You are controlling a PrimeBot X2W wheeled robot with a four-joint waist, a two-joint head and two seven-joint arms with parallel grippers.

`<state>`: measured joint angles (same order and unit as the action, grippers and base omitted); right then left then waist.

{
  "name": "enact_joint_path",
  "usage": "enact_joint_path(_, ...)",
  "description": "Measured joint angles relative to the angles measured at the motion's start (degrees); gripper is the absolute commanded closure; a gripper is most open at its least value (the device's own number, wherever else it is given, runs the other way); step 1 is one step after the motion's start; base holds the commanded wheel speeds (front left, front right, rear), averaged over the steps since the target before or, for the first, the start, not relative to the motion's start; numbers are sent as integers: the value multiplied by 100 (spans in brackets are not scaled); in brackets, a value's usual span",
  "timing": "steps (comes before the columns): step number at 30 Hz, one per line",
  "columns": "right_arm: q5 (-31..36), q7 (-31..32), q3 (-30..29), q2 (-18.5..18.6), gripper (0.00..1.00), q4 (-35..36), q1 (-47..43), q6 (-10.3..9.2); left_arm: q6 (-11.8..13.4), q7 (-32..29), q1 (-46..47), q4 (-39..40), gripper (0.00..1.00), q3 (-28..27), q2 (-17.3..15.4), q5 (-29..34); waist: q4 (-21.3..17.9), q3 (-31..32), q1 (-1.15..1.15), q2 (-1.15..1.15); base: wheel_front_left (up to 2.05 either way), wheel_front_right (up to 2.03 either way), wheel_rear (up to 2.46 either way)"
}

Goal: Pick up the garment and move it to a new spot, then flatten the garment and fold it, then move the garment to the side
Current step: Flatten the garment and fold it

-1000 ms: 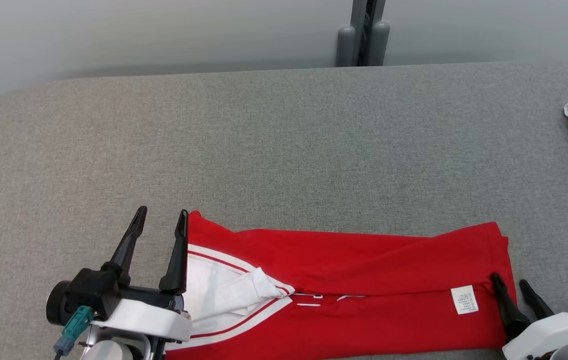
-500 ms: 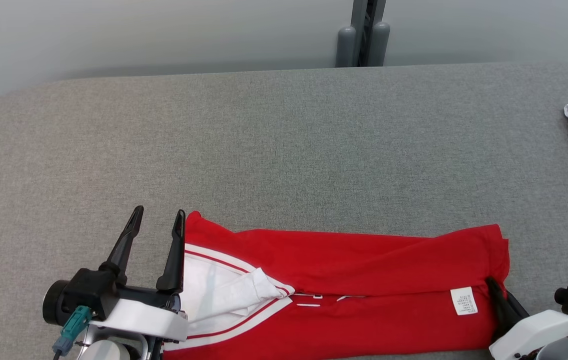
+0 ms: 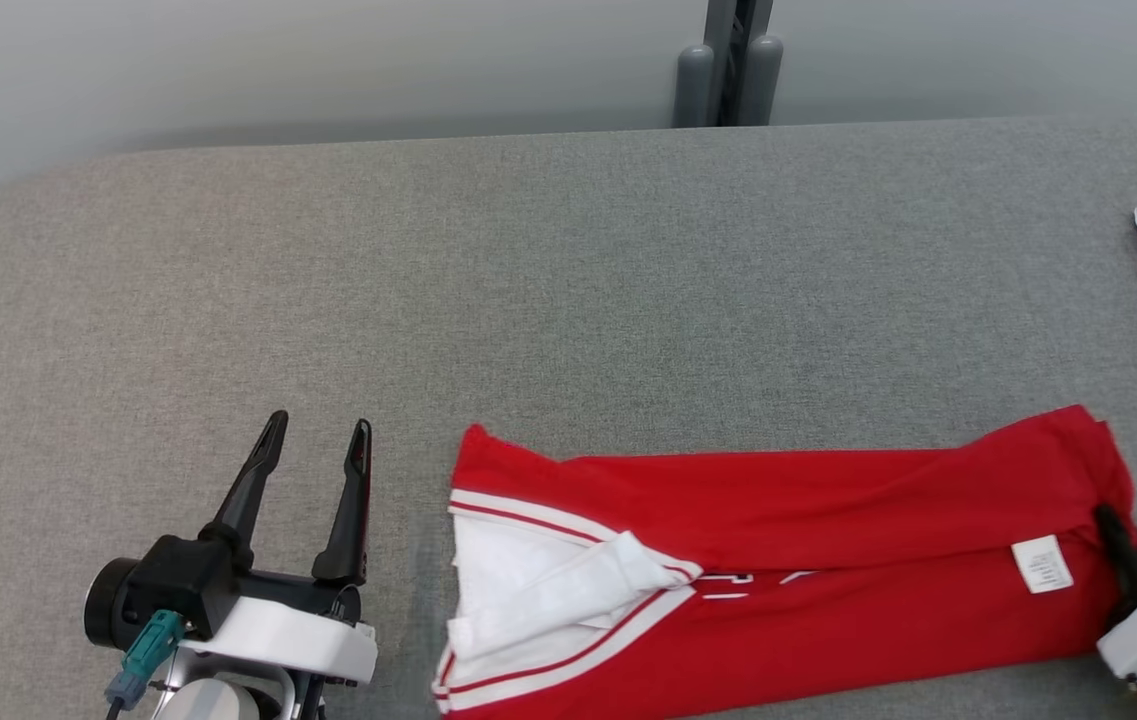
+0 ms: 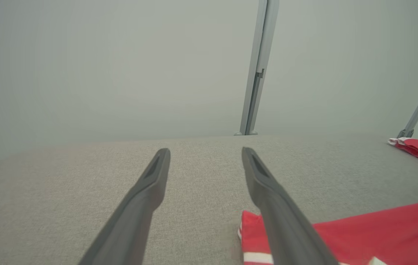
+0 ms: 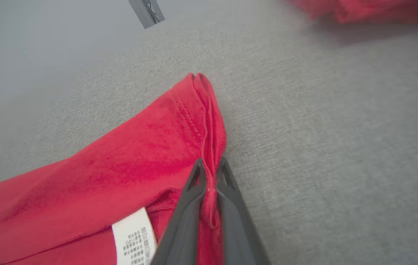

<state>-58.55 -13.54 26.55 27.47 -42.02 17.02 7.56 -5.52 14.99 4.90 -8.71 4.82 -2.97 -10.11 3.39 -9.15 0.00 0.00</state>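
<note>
Garment (image 3: 828, 500) slid rightward across grey table (image 3: 568, 300) below pale wall (image 3: 328, 60).

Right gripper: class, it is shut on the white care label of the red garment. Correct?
No. The right gripper is shut on the hem of the red garment, beside the white care label, not on it. The right wrist view shows this.
</note>
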Motion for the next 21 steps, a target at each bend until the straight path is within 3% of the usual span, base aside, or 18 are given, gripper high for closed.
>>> enact_joint_path(6, -53, 42, -30, 539, 100, -397, 271, -2, -5, 0, 27, -13, 0, -30, 7, 7, 19, -30, 0, 0, 0, 0, 0)
enact_joint_path(10, -66, 84, 60, 669, 100, -393, 400, -4, -5, 0, 34, -31, 0, -46, 8, 7, 11, -10, 0, 0, 0, 0, 0)
enact_joint_path(15, -149, 156, 302, 695, 100, -67, 459, -7, 4, 0, 15, -64, 0, -52, 10, -7, -48, 103, 0, 0, 0, 0, 0)
enact_joint_path(21, -446, 590, 648, 599, 100, 820, 403, -8, 54, 1, -95, -68, 0, -32, 14, -60, -191, 347, 0, 0, 0, 0, 0)
